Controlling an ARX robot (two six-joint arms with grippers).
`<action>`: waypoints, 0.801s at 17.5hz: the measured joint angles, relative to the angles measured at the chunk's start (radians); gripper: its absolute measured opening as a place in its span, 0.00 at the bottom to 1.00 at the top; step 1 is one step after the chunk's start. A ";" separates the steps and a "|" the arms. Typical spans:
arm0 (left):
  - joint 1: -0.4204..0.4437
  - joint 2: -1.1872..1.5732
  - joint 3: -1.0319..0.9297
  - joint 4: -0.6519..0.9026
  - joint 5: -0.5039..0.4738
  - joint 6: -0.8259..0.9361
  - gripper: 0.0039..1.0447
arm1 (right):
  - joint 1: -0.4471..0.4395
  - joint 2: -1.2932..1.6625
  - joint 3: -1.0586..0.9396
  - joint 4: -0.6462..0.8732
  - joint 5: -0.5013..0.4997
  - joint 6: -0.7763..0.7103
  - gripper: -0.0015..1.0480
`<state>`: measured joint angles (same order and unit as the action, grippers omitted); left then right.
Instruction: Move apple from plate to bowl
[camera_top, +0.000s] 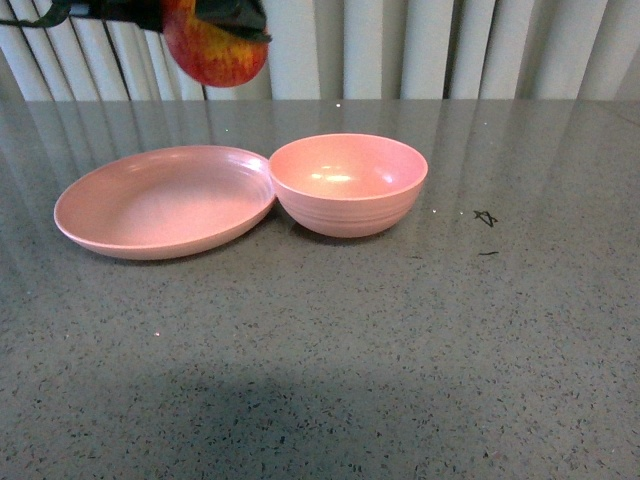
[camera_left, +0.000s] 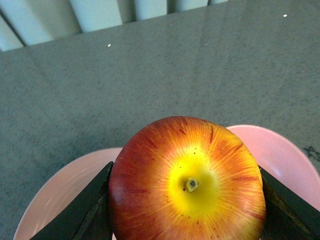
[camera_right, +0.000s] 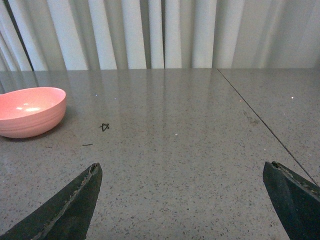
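Observation:
The red and yellow-streaked apple (camera_top: 215, 48) hangs high above the table at the top left of the front view, over the far part of the plate (camera_top: 150, 205). My left gripper (camera_top: 205, 22) is shut on it. In the left wrist view the apple (camera_left: 187, 182) shows its stem dimple, with a dark finger (camera_left: 82, 210) pressed against each side. The shallow pink plate (camera_left: 57, 197) lies empty below. The deep pink bowl (camera_top: 348, 185) stands empty, touching the plate's right rim. My right gripper (camera_right: 192, 200) is open over bare table, to the right of the bowl (camera_right: 30, 111).
The grey speckled table (camera_top: 320, 360) carries a small black mark (camera_top: 485, 217) right of the bowl. A seam (camera_right: 260, 125) crosses the tabletop on the right. White vertical blinds (camera_top: 450, 50) close off the far edge.

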<state>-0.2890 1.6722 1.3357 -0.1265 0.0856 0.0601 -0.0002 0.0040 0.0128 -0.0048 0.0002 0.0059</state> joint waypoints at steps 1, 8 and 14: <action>-0.031 0.015 0.036 0.000 -0.001 -0.001 0.65 | 0.000 0.000 0.000 0.000 0.000 0.000 0.94; -0.148 0.164 0.122 -0.015 -0.006 -0.037 0.65 | 0.000 0.000 0.000 0.000 0.000 0.000 0.94; -0.162 0.246 0.132 -0.002 -0.008 -0.060 0.65 | 0.000 0.000 0.000 0.000 0.000 0.000 0.94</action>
<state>-0.4507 1.9186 1.4673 -0.1284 0.0776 0.0002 -0.0002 0.0040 0.0128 -0.0048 0.0002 0.0059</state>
